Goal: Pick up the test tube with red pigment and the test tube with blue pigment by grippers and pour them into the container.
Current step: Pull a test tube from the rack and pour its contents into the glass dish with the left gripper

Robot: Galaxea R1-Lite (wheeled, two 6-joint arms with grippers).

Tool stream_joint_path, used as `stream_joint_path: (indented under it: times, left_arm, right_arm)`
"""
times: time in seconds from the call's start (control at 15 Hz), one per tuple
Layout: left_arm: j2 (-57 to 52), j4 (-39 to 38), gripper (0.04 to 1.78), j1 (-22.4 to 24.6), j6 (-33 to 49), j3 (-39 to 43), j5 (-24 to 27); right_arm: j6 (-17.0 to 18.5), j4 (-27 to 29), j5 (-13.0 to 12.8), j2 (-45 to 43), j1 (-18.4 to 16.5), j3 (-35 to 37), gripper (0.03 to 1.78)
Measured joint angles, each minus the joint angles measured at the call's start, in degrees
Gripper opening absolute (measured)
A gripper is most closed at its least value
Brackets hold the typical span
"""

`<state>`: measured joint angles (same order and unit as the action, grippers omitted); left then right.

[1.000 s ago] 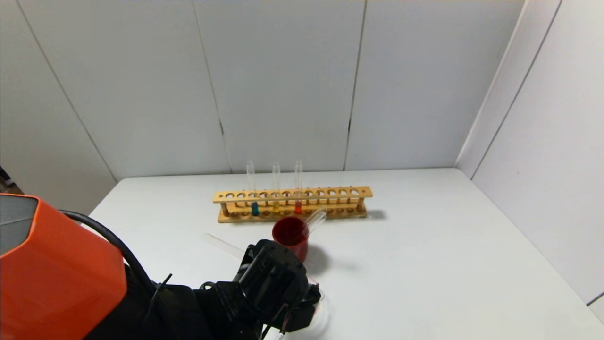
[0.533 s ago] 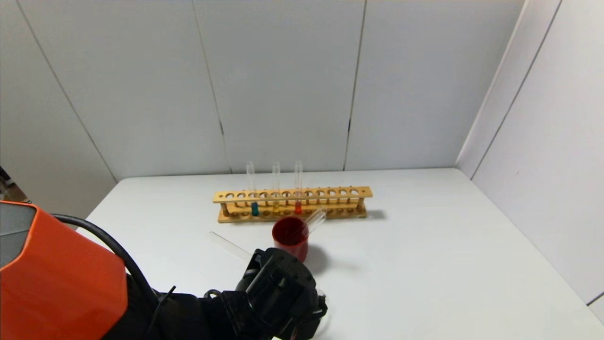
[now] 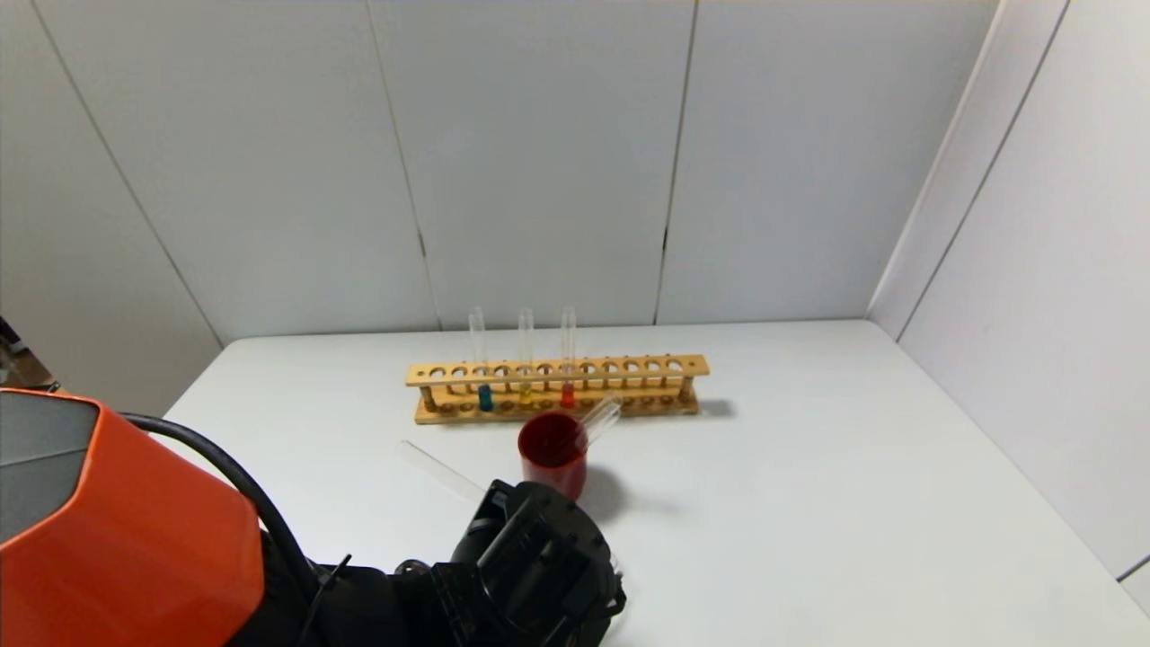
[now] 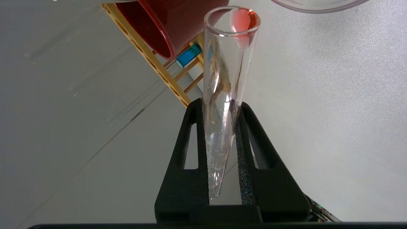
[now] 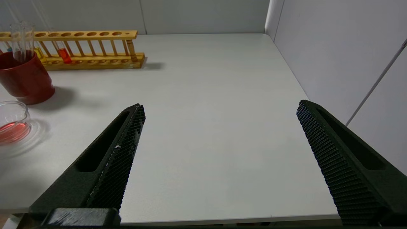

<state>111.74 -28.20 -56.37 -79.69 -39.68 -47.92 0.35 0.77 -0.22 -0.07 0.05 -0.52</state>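
Note:
My left gripper (image 3: pixel 539 575) is low at the table's front, shut on a clear test tube (image 4: pixel 222 95). The tube is nearly empty, with a red drop (image 4: pixel 243 19) at its mouth, close to the rim of the glass beaker (image 4: pixel 318 3). The beaker (image 5: pixel 12 122) holds red liquid. The wooden rack (image 3: pixel 557 388) holds the blue tube (image 3: pixel 485 395), a yellow tube (image 3: pixel 526 393) and another tube with red liquid (image 3: pixel 568 394). My right gripper (image 5: pixel 219 106) is open and empty over the table's front right, out of the head view.
A dark red cup (image 3: pixel 552 454) stands between the rack and my left gripper, with two empty tubes (image 3: pixel 600 417) leaning in it. The back end of the tube (image 3: pixel 440 469) in my left gripper shows left of the cup. White walls close the back and right.
My left arm has barely moved, still holding the tube. The rack and cup have not moved.

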Motion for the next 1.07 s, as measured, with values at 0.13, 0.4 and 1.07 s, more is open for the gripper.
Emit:
stream_joint_path:
  times: [0.13,0.4,1.07]
  left_arm:
    - [0.11,0.04,0.31,-0.11,-0.16,-0.01,-0.06]
    - [0.28,0.04,0.31,-0.38,-0.73,0.05,-0.1]
    - [1.55,-0.35,0.31,-1.68,-3.08,-0.94,-2.6]
  right_arm:
    - [-0.02,0.0,0.0,0.0,0.02,0.0,1.74]
    - [-0.02,0.02,0.0,0.0,0.02,0.0,1.74]
    - [0.0,0.0,0.0,0.0,0.02,0.0,1.74]
